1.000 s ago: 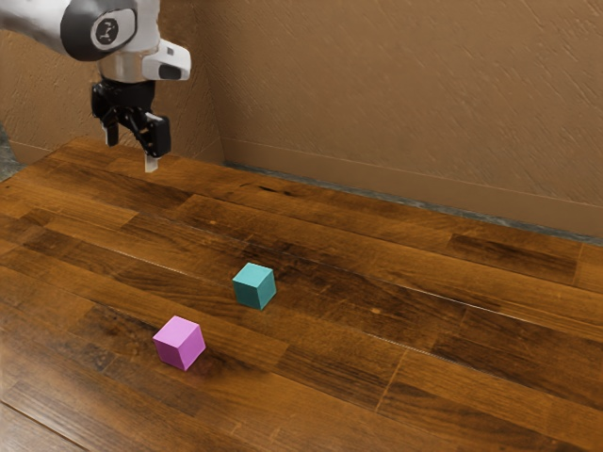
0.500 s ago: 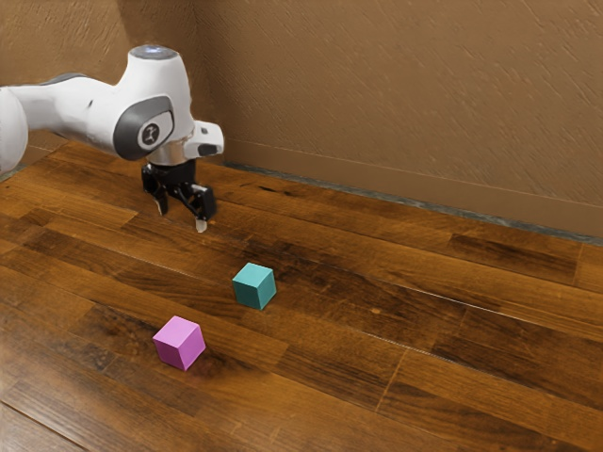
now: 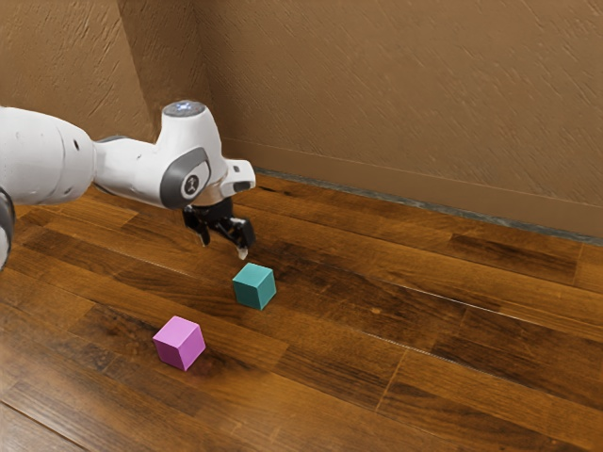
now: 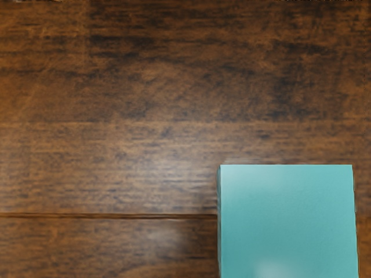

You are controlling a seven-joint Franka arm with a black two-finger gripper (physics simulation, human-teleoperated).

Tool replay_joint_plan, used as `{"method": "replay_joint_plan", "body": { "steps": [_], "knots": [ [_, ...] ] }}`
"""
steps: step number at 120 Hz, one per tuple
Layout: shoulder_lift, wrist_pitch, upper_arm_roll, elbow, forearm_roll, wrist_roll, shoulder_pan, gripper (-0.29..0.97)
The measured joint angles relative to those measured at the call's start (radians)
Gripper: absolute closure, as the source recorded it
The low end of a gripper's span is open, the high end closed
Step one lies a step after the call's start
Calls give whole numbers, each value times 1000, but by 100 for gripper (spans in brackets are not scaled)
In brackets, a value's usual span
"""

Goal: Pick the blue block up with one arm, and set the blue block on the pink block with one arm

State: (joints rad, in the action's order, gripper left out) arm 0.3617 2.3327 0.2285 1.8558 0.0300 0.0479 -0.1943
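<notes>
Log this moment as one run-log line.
stage: pre-grasp | gripper: open, empty, hovering above blue block, off-centre | blue block: on table, untouched | pink block: apart, nothing on it

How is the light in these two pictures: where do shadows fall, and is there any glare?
Exterior view: the pink block throws a faint shadow on the floor toward the exterior view's right; the blue block is paler on top than on its sides; no strong glare. Wrist view: the blue block has a pale glare spot at the picture's bottom edge, no hard shadow beside it.
</notes>
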Motion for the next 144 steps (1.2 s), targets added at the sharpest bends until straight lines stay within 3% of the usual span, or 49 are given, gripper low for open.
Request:
{"method": "replay_joint_plan", "body": {
  "steps": [45,113,144],
  "knots": [
    [92,32,-23,-22,91,22,0,0],
    [198,38,-51,-82,128,38,16,0],
    [211,38,-51,-79,155,40,24,19]
  ]
}}
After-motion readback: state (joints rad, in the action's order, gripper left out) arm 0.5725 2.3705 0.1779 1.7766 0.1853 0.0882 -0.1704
